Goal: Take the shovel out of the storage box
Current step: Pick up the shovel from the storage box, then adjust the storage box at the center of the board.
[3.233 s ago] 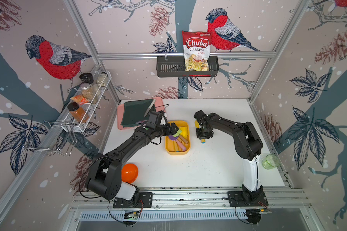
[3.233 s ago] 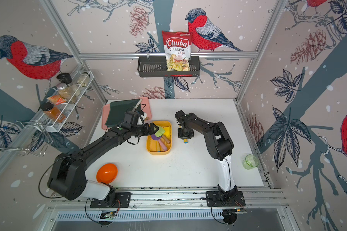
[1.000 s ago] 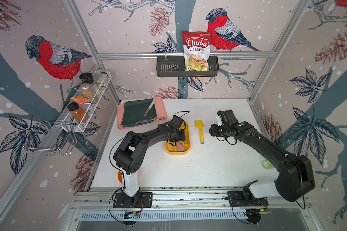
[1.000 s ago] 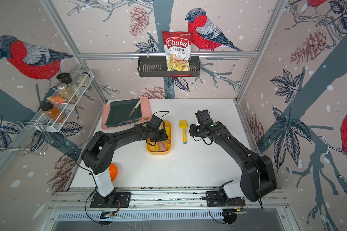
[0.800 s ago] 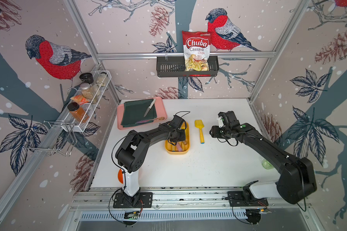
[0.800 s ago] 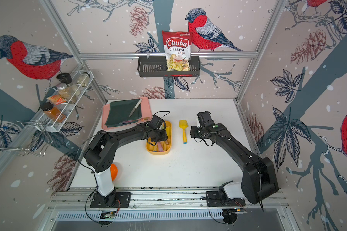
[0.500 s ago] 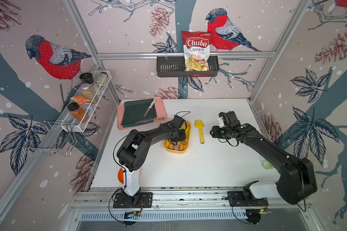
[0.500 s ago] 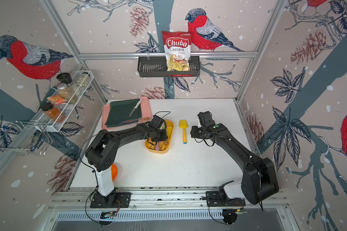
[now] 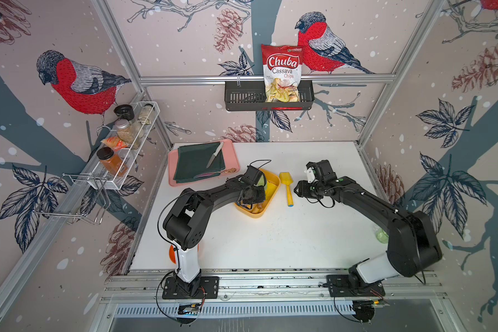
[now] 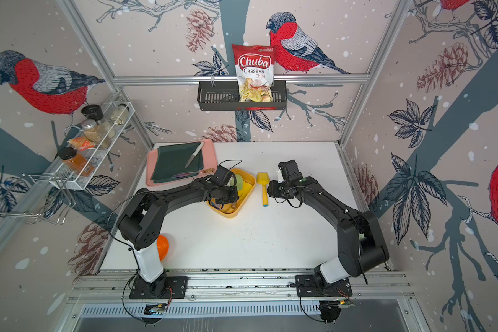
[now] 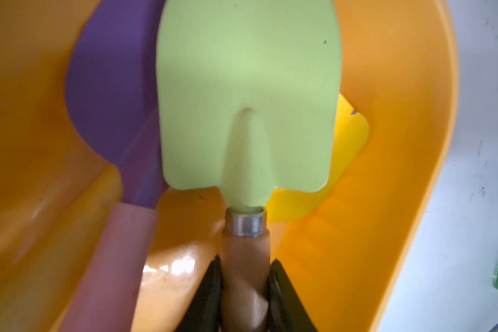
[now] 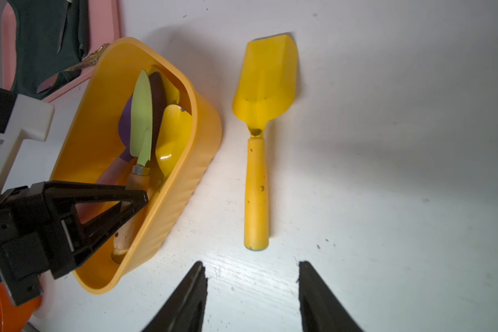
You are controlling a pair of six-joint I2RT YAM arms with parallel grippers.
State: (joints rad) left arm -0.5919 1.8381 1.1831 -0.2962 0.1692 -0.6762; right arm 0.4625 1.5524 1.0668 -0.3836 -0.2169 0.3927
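On the worktop (image 9: 270,244), in both top views: yellow-orange storage box (image 9: 256,214) (image 10: 230,214) sits near the pink tray (image 9: 233,152), with the left arm reaching into it. Green shovel (image 9: 260,181) shows its blade inside the box, beside the left tool (image 9: 252,195). Yellow shovel (image 9: 288,186) lies flat on the worktop, out of the box and just beside it, between the box and the right tool (image 9: 296,189). Left wrist view: left tool (image 11: 245,276) is closed on the green shovel's (image 11: 247,95) wooden handle, one finger against each side. The blade is within the box walls, overlapping a purple shovel (image 11: 110,86) and a yellow blade (image 11: 348,138). Right wrist view: right tool (image 12: 250,270) has its jaws apart with nothing between them, above bare worktop near the yellow shovel's (image 12: 259,161) handle end and not touching it.
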